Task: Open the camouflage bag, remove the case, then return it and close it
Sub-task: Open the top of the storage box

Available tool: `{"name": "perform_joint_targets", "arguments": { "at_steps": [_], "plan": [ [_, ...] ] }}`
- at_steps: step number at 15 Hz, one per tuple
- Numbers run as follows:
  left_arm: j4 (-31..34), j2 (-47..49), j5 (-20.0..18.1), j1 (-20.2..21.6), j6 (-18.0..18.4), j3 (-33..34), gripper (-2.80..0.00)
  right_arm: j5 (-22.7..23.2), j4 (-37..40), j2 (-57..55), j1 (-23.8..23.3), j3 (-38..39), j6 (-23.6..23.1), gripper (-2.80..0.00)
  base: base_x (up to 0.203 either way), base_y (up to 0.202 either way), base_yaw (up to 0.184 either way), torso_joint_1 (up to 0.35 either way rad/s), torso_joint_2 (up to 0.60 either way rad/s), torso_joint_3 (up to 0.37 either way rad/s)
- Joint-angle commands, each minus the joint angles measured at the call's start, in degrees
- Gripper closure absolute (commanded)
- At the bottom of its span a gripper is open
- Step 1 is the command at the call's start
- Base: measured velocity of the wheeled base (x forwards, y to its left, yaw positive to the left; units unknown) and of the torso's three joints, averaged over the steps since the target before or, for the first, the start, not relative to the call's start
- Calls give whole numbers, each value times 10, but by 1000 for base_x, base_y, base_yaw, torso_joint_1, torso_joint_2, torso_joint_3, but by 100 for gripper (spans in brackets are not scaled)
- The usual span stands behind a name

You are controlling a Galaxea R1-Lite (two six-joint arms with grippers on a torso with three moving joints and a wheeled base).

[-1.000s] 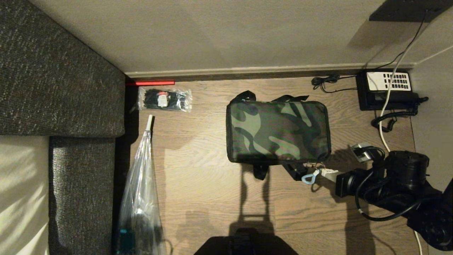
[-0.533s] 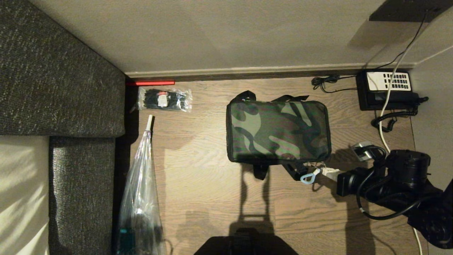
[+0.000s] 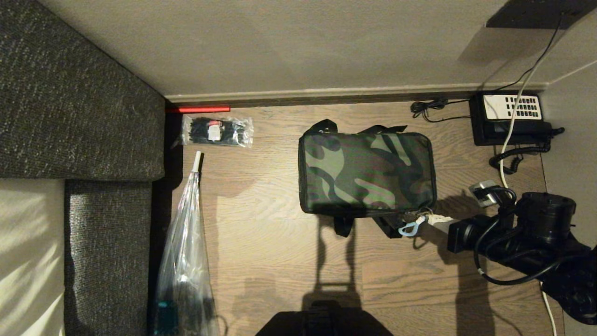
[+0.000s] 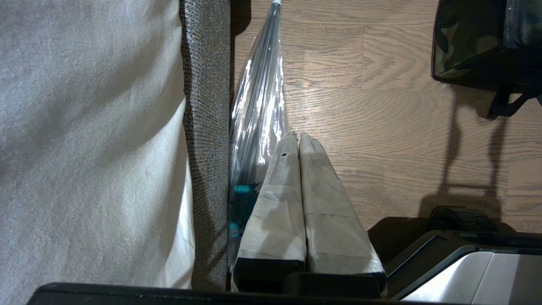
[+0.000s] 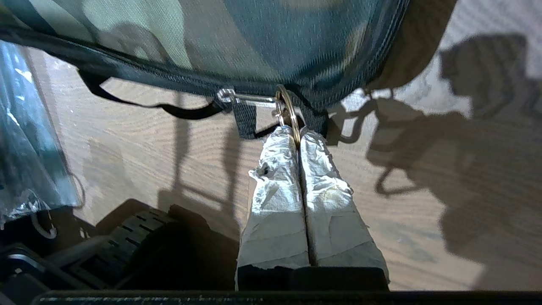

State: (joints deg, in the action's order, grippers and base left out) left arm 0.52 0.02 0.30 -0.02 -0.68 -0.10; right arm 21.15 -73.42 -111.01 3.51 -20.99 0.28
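One camouflage bag (image 3: 367, 173) lies zipped shut on the wooden floor (image 3: 261, 224), near the wall. The right gripper (image 5: 296, 135) sits at the bag's near right corner, its jaws clamped on the metal ring (image 5: 289, 111) of the zipper pull. The left gripper (image 4: 295, 137) hangs beside the sofa (image 4: 203, 106), jaws together, over a clear plastic bag (image 4: 258, 110).

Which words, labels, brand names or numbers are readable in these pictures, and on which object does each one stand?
No text can be read in any view.
Telephone: its white keypad has dark keys, and their markings are too small to read.
Small clear packet of black items by the wall: it has a white and red label, too blurred to read.
Camouflage bag: no label or brand shows.
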Motion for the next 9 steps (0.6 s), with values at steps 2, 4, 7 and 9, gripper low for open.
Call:
{"name": "perform_joint_targets", "arguments": {
  "at_steps": [2, 4, 7, 9],
  "plan": [
    [0, -1, 0, 0, 0, 0, 0, 6, 1, 14, -14, 5, -15, 0, 0, 0, 0, 0, 0, 0],
    [0, -1, 0, -1, 0, 0, 0, 6, 4, 15, -18, 10, -18, 0, 0, 0, 0, 0, 0, 0],
    [0, -1, 0, -1, 0, 0, 0, 9, 15, 16, -35, 11, -34, 0, 0, 0, 0, 0, 0, 0],
    [0, -1, 0, 0, 0, 0, 0, 10, 16, 12, -47, 3, -38, 0, 0, 0, 0, 0, 0, 0]
  ]
}}
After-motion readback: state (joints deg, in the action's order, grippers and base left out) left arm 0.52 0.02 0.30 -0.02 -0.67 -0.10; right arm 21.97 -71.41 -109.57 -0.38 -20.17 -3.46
